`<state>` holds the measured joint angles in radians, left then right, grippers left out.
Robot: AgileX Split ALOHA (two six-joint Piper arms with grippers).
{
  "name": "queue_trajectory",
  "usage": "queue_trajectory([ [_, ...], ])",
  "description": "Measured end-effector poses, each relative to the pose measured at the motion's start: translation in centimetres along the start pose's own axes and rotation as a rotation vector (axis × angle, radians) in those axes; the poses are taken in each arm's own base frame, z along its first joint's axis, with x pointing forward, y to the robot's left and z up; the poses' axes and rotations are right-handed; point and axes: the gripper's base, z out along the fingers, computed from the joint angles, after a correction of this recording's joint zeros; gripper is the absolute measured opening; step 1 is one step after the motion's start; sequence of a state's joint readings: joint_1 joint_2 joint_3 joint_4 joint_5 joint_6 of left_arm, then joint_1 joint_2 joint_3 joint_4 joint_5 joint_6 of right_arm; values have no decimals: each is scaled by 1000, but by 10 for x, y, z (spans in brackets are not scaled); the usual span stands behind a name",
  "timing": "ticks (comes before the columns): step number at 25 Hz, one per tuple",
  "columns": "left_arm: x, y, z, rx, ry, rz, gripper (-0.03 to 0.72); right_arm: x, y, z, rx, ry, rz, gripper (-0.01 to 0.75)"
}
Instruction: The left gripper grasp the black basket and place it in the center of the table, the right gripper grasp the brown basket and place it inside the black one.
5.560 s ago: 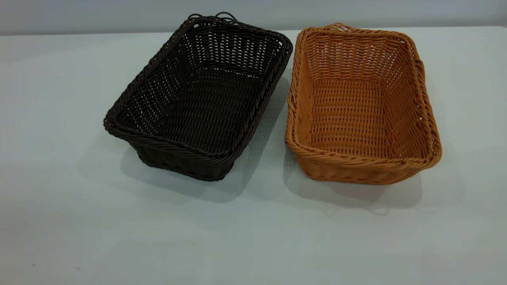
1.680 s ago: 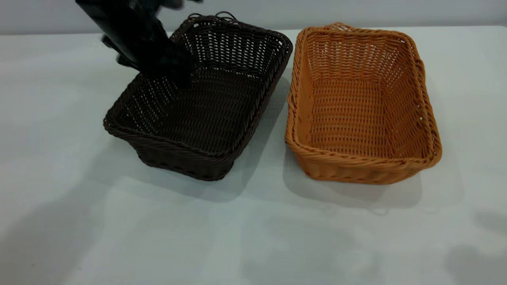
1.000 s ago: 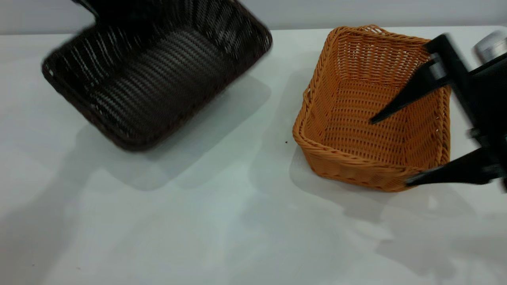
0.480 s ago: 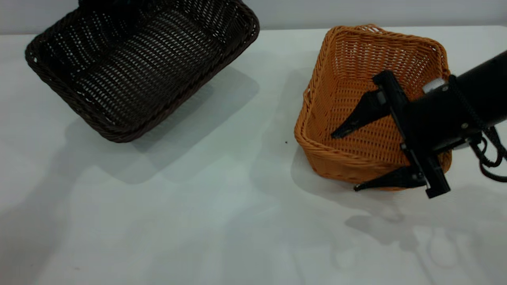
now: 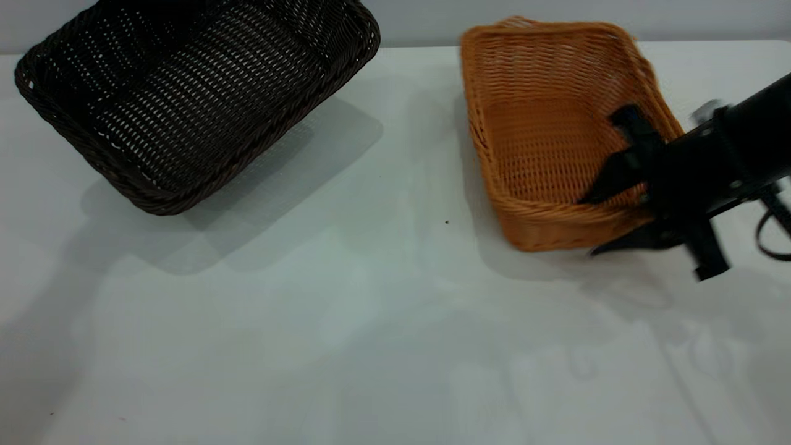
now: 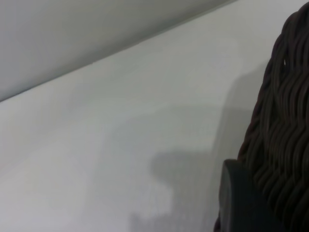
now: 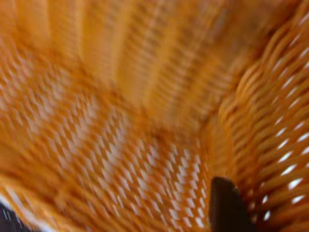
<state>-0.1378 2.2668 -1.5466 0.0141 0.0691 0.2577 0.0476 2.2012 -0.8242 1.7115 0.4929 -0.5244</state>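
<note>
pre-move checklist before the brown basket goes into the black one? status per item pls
1. Right claw on brown basket: ok, one finger inside, one outside the near right corner wall.
2. Brown basket lifted: not ok, it still rests on the table.
3. Black basket at table center: not ok, it hangs tilted over the far left.
4. Black basket set down: not ok, off the table, shadow offset below it.
5. Left claw grip: cannot tell, only a dark part beside the black weave in the left wrist view.
6. Path between baskets: ok, bare tabletop.

The black basket (image 5: 185, 105) and brown basket (image 5: 544, 130) are woven wicker-style; the table (image 5: 346, 334) is smooth, matt.
</note>
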Motion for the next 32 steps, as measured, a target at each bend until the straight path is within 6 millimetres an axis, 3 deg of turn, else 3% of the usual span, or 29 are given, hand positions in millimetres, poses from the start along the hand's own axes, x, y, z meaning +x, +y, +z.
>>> queue_trajectory([
  [2,0,0,0,-1,-4,28,235,-18,1,-7,-18,-51,2,145],
  [4,-1,0,0,-2,-5,47,235,-35,-2,-16,-31,-85,-17,77],
  [10,-1,-11,-1,22,19,164,235,-90,2,-52,-178,-162,-89,68],
  [14,-3,-56,-4,111,82,345,235,-108,25,-92,-349,-170,-204,68],
  [17,-7,-109,-10,194,88,534,235,-112,41,-118,-427,-157,-300,68],
  [18,-8,-130,-14,225,80,614,235,-114,43,-124,-431,-148,-329,68],
  [22,-5,-186,-26,311,69,836,235,-118,44,-132,-396,-112,-407,68],
  [26,5,-222,-28,362,65,929,234,-120,49,-136,-391,-100,-449,68],
  [32,15,-240,-22,392,88,902,234,-120,51,-138,-403,-87,-455,68],
])
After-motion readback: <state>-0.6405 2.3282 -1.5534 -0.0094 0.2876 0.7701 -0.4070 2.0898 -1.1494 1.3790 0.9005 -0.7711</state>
